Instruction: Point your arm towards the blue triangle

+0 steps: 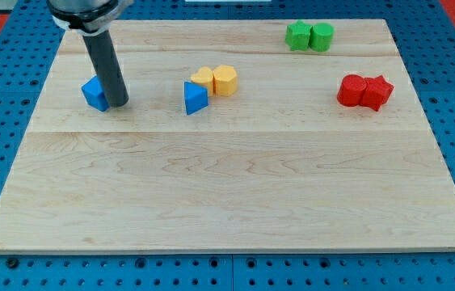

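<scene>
The blue triangle [195,98] lies on the wooden board [227,186], left of centre near the view's top, touching the yellow blocks. My tip [118,105] stands at the upper left, well to the left of the blue triangle. It touches the right side of a blue cube-like block [94,94]. The rod rises from the tip to the view's top edge.
Two yellow blocks [216,80] sit just right of and above the blue triangle. Two green blocks [309,35] lie at the top right. Two red blocks [364,91] lie at the right. A blue pegboard surrounds the board.
</scene>
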Controlling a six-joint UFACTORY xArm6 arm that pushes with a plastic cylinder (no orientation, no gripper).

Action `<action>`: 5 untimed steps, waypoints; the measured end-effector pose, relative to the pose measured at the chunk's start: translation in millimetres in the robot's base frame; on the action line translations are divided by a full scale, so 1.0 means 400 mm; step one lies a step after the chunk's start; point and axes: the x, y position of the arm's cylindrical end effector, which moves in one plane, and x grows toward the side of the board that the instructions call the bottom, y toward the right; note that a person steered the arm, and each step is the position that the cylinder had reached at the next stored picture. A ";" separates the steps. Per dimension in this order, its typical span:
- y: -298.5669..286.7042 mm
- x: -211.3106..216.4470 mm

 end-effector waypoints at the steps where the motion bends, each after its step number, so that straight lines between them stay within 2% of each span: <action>1: -0.033 -0.029; 3: -0.062 -0.071; 4: -0.006 -0.064; 5: 0.101 0.043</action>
